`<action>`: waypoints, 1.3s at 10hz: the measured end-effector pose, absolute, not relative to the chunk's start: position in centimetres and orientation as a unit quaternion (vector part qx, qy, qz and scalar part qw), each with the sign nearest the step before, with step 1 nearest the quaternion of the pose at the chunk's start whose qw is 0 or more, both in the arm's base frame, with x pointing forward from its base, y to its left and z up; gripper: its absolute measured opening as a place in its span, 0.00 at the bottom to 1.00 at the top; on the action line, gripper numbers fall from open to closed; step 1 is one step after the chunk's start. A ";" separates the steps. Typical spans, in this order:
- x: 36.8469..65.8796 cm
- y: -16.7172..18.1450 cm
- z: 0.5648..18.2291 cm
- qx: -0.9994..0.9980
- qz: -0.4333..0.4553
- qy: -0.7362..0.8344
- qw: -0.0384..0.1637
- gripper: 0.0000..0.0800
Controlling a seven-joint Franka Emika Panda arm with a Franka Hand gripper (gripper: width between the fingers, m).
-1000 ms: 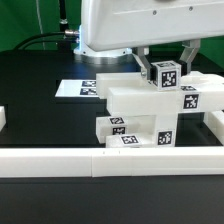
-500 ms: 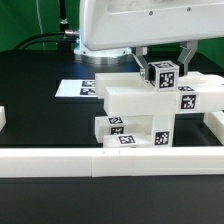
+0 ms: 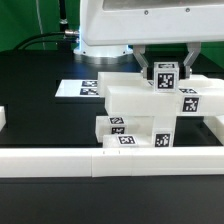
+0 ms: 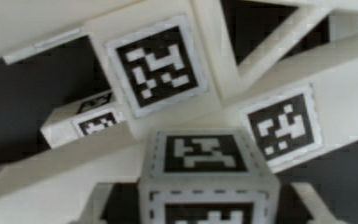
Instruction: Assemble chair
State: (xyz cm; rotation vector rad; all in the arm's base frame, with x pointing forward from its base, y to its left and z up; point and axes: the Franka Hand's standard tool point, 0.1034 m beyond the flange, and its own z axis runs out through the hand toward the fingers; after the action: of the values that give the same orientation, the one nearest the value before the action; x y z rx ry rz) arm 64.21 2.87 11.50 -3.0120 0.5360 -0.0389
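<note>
The partly built white chair (image 3: pixel 140 112) stands in the middle of the black table, made of chunky slabs and tagged blocks. My gripper (image 3: pixel 166 72) is shut on a small square white post (image 3: pixel 165 78) with a black-and-white tag, held just above the chair's upper slab at the exterior view's right. In the wrist view the post (image 4: pixel 202 160) fills the lower middle, with a dark finger on each side of it, and my gripper (image 4: pixel 202 205) clamps it. Beyond it lie tagged chair slabs (image 4: pixel 158 70).
A long low white rail (image 3: pixel 100 160) runs along the front, with a side wall (image 3: pixel 214 125) at the exterior view's right. The marker board (image 3: pixel 78 88) lies flat behind the chair. A small white piece (image 3: pixel 3 120) sits at the left edge.
The gripper with the post has turned a little, so the post stands straighter, and has shifted slightly sideways. The chair has moved slightly.
</note>
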 end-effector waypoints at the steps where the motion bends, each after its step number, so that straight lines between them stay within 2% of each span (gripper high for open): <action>1: 64.3 2.9 11.5 -0.974 -0.015 0.222 0.044 0.36; 6: 64.5 3.1 11.5 -0.931 -0.014 0.361 0.052 0.36; 9: 64.2 3.8 11.5 -0.861 -0.008 0.505 0.059 0.36; 10: 64.4 3.8 11.5 -0.822 -0.008 0.564 0.076 0.36; 11: 64.4 3.9 11.5 -0.830 -0.010 0.553 0.077 0.36; 12: 64.4 3.9 11.4 -0.832 -0.009 0.549 0.076 0.44; 13: 64.4 3.9 11.4 -0.842 -0.010 0.535 0.076 0.64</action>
State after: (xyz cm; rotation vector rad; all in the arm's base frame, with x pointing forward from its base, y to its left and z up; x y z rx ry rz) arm 64.37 3.93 11.37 -2.5237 1.6031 -0.0304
